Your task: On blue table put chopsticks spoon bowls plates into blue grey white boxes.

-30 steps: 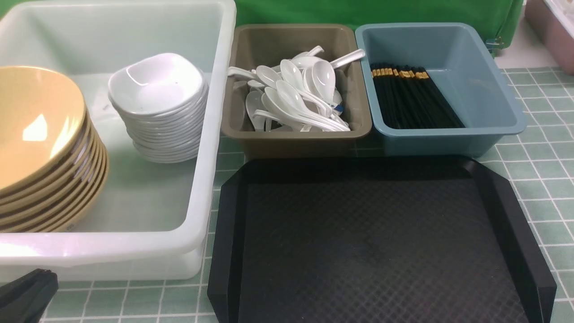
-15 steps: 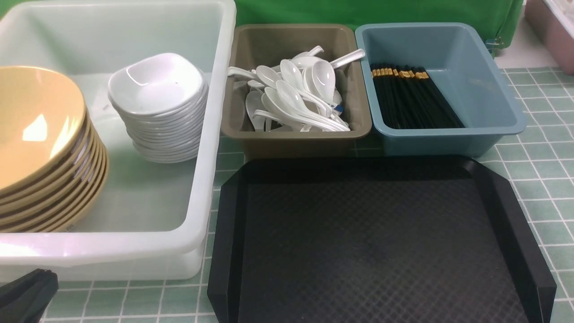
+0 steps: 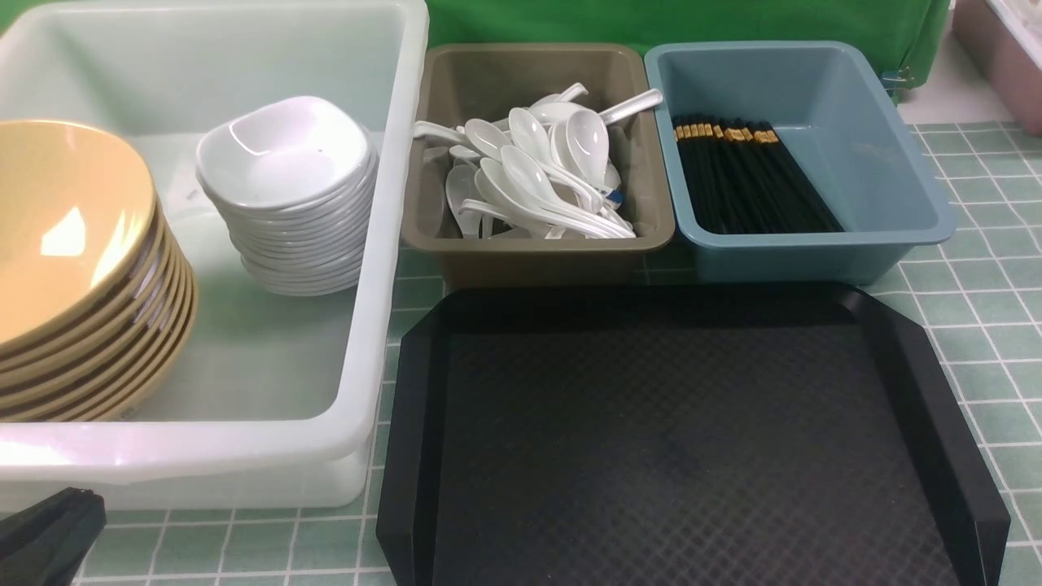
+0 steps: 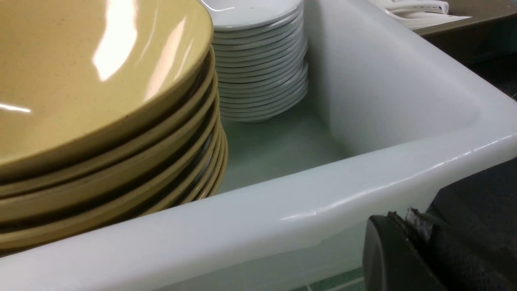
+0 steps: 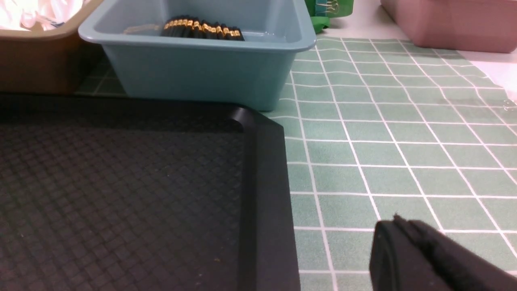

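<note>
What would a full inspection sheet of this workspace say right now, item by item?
Surface: green checked tablecloth; black tray in front, nothing on it.
Job's things: yellow plates and white bowls stacked in the white box; white spoons piled in the grey box; black chopsticks lined up in the blue box.
Clutter: nothing seen loose on the cloth.
Grippers: left gripper low beside the white box, shut, holding nothing; right gripper over bare cloth beside the tray, shut, holding nothing.
Cables: nothing seen.
Surroundings: green backdrop; pink container at the far right.
</note>
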### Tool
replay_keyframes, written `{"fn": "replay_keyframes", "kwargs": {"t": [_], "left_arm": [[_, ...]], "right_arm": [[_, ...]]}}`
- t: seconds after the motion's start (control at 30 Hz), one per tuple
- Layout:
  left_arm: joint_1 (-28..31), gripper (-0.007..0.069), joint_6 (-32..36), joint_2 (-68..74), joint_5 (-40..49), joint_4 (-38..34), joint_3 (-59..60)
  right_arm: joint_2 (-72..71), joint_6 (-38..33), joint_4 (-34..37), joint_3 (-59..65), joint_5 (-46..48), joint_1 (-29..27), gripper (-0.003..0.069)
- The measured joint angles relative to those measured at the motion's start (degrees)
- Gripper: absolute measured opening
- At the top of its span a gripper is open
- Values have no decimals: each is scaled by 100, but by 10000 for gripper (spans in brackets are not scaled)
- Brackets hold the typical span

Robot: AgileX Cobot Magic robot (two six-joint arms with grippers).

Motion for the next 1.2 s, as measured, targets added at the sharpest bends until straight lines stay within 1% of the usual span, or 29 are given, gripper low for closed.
{"fn": "replay_keyframes", "kwargs": {"t": [0.13, 0.23, 0.33, 0.37, 0.4, 0.43, 0.47, 0.53, 0.63, 0.73, 0.93, 1.2], "left_arm": [[0, 1, -2, 0, -82, -64, 194], [182, 1, -8, -41, -680, -369, 600], [624, 1, -19, -140, -1555, -813, 1043], [881, 1, -19, -210, -2070, -1002, 1226], [951, 1, -19, -233, -2122, -1045, 1249], [1186, 1, -24, -325, -2377, -1131, 1364], [1219, 1, -24, -341, -2377, -1131, 1381], [1573, 1, -24, -465, -2437, -1123, 1429], [1730, 1, -24, -483, -2284, -1054, 1429], [1750, 1, -24, -483, -1919, -875, 1429], [1750, 1, -24, -483, -1381, -782, 1429], [1750, 1, -24, -483, -1354, -783, 1429]], "right_arm": [[0, 0, 0, 0, 0, 0, 41], [0, 0, 0, 0, 0, 0, 44], [0, 0, 0, 0, 0, 0, 46], [0, 12, 0, 0, 0, 0, 47], [0, 12, 0, 0, 0, 0, 47], [0, 18, 0, 0, 0, 0, 47], [0, 18, 0, 0, 0, 0, 47], [0, 18, 0, 0, 0, 0, 49], [0, 24, 0, 0, 0, 0, 52], [0, 39, 0, 0, 4, 0, 55], [0, 39, 0, 0, 4, 0, 61], [0, 39, 0, -3, 4, 0, 71]]}}
